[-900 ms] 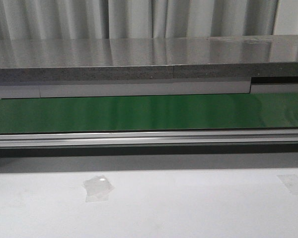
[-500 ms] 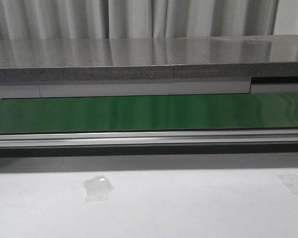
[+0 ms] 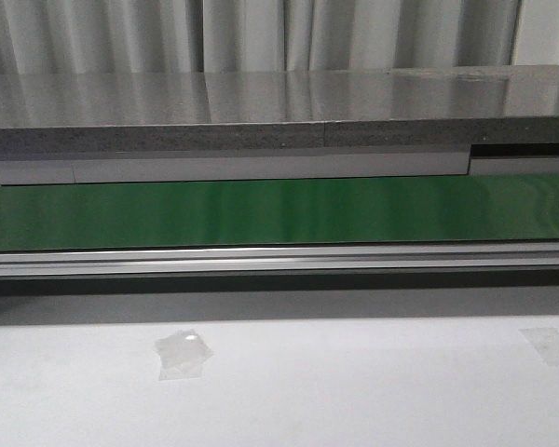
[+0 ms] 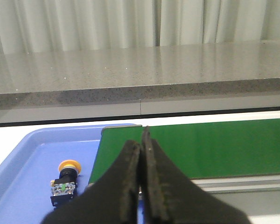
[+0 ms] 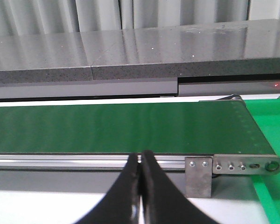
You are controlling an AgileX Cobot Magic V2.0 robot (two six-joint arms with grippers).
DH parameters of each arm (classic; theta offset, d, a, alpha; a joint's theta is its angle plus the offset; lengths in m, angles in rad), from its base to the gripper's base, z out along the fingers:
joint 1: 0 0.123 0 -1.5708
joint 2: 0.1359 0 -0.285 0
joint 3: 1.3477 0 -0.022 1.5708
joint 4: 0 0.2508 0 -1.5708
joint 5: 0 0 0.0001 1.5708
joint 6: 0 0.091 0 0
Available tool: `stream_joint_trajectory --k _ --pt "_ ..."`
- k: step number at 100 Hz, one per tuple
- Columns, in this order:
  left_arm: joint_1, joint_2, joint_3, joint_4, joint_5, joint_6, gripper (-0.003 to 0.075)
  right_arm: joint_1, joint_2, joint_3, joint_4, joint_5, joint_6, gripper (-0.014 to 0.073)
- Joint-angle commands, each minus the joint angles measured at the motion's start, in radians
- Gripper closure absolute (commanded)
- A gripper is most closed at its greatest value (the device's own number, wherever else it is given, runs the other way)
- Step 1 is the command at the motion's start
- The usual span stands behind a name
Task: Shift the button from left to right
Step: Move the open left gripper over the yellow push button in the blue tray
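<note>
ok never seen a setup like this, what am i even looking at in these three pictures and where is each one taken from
This is a robot with two arms working at a long green conveyor belt. One picture looks forward from the robot over a pale table, with the belt and a grey stone-like shelf behind it. No arm shows there.

The other two come from cameras on the wrists. The dark wedge low in each is that arm's hand: the left hand and the right hand, both with fingers pressed together and holding nothing.

The left wrist camera also shows a blue tray at the belt's end. In it lies the button, yellow cap on a black body. It is untouched so far. The right wrist camera shows the belt's other end.
</note>
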Motion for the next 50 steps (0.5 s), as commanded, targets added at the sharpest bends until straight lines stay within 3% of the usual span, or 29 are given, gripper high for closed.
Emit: stream_joint_trajectory --k 1,18,50 --pt "0.003 0.056 -0.123 -0.011 0.015 -0.013 0.074 0.003 -0.02 -0.015 0.002 -0.081 -0.003 0.0662" --pt "0.003 0.212 -0.321 -0.004 0.161 -0.013 0.074 0.003 -0.02 -0.015 0.002 -0.081 -0.003 0.0662" --pt "0.003 0.606 -0.739 -0.004 0.623 -0.037 0.074 0.003 -0.02 -0.015 0.002 -0.081 -0.003 0.0662"
